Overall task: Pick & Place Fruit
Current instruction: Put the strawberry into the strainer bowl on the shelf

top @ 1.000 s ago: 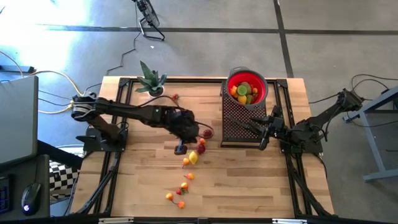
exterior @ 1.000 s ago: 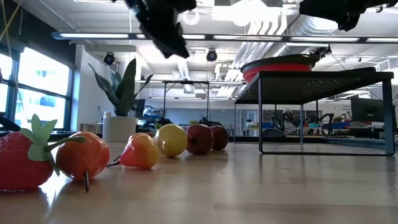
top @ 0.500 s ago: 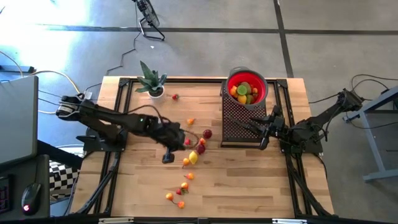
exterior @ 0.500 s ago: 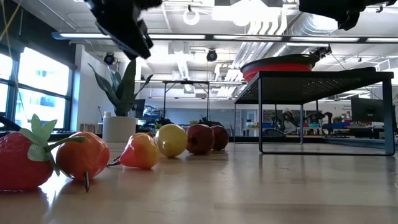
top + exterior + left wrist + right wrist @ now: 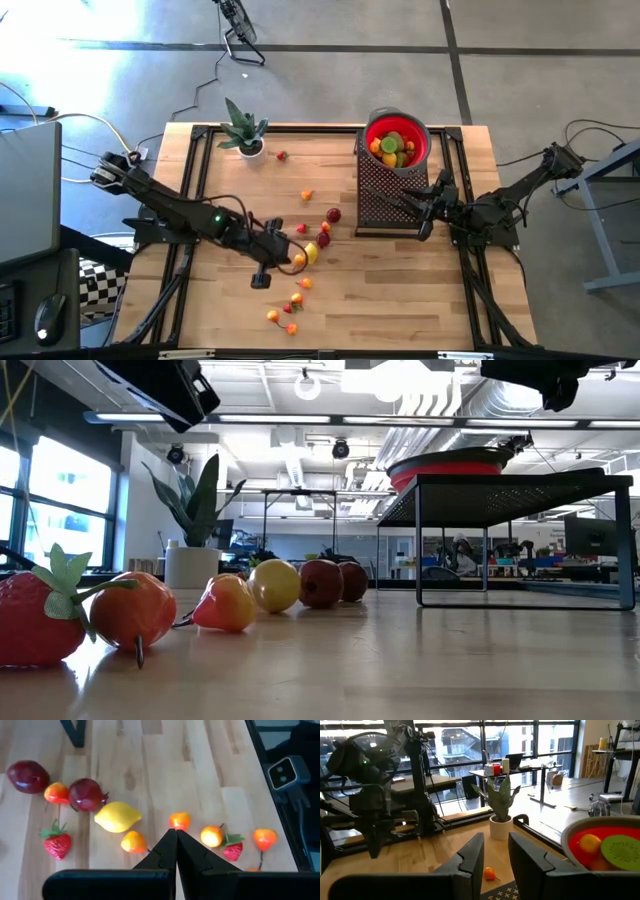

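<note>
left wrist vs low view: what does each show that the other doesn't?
Only the left wrist view: the left gripper with its fingers shut, above scattered fruit, and small orange fruits near the table edge.

Only the low view: the red bowl on a black mesh stand, a potted plant, and the room behind.

Both: the yellow lemon, two dark red fruits and a strawberry on the wooden table.

Both arms are dark, jointed and slender, trailing black cables. The left arm (image 5: 180,212) carries a small green light; its wrist fingers (image 5: 162,855) are black, wedge-shaped and notched.
</note>
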Available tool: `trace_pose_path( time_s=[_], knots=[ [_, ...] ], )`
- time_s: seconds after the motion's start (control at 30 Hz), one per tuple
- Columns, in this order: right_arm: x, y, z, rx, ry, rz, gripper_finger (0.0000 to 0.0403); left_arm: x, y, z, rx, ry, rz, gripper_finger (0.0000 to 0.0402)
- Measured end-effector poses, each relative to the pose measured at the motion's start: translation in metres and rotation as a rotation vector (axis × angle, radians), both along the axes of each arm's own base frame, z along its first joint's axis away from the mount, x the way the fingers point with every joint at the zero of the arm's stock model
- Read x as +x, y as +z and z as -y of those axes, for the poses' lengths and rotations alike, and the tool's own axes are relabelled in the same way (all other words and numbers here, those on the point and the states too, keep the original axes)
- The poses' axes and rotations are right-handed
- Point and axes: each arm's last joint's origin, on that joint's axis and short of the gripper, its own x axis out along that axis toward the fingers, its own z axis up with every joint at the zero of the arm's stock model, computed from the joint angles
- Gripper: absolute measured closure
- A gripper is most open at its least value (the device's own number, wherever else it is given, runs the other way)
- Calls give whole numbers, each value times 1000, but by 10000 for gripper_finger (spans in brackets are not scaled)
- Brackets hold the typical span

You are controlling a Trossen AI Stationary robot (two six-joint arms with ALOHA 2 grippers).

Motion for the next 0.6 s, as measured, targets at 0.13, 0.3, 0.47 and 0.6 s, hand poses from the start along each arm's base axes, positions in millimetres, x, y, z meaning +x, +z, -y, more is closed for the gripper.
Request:
trace_pose_path(
  time_s=[0.13,0.3,0.47,0.6],
  knots=[
    [0,0,0,4,1,1,322,1,0,-1,4,7,4,401],
    [1,0,-2,3,58,0,322,7,4,-10,48,110,79,401],
    [1,0,-2,2,79,0,322,16,4,-37,99,183,87,401],
    [1,0,-2,-3,78,-2,322,22,4,-63,89,252,73,401]
  ],
)
